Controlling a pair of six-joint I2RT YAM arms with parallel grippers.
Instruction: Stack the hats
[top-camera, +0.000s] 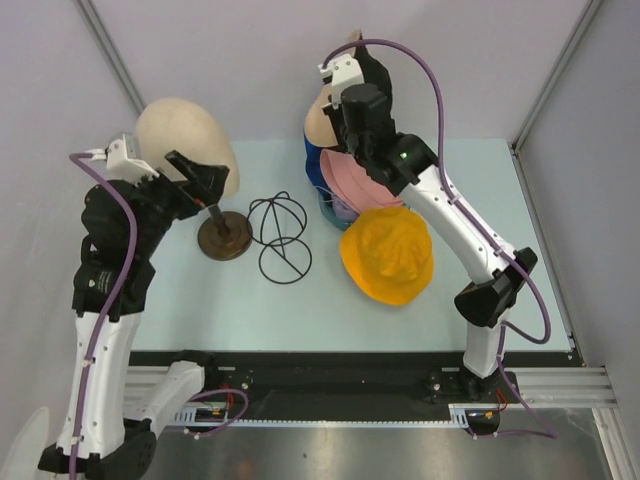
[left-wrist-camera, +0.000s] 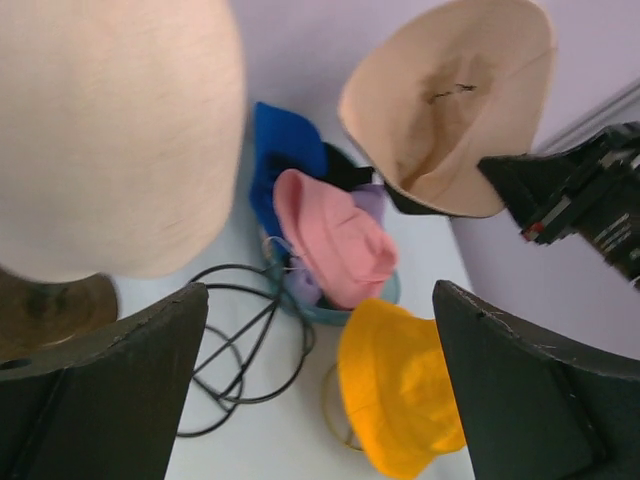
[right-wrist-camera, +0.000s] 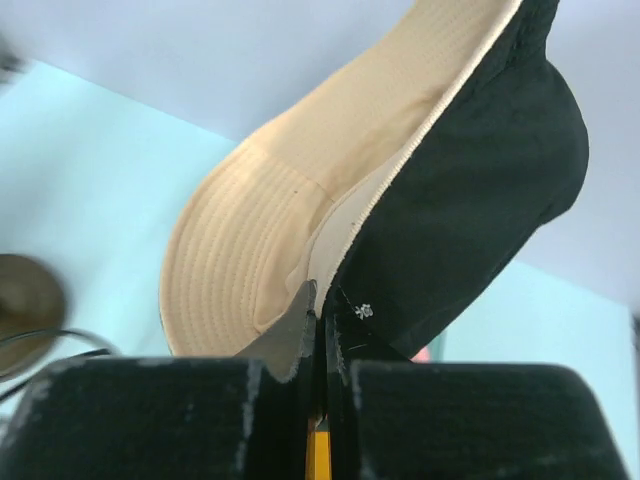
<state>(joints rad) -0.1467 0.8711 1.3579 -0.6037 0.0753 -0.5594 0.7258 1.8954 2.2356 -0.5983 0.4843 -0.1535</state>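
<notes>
My right gripper (right-wrist-camera: 320, 335) is shut on the brim of a black bucket hat (right-wrist-camera: 470, 190) with a tan lining (right-wrist-camera: 250, 250) and small white lettering. It holds the hat up at the back (top-camera: 322, 118), above a pile of hats. In that pile lie a pink hat (top-camera: 352, 178), a blue one (top-camera: 311, 158) and a lavender one (left-wrist-camera: 300, 285). An orange bucket hat (top-camera: 388, 255) sits on the table in front of the pile. My left gripper (top-camera: 200, 180) stands open and empty beside the cream mannequin head (top-camera: 180, 135).
A black wire frame (top-camera: 278, 235) lies mid-table next to the mannequin's round brown base (top-camera: 224, 236). The pile rests in a teal basket (left-wrist-camera: 385, 295). Grey walls close in the back and sides.
</notes>
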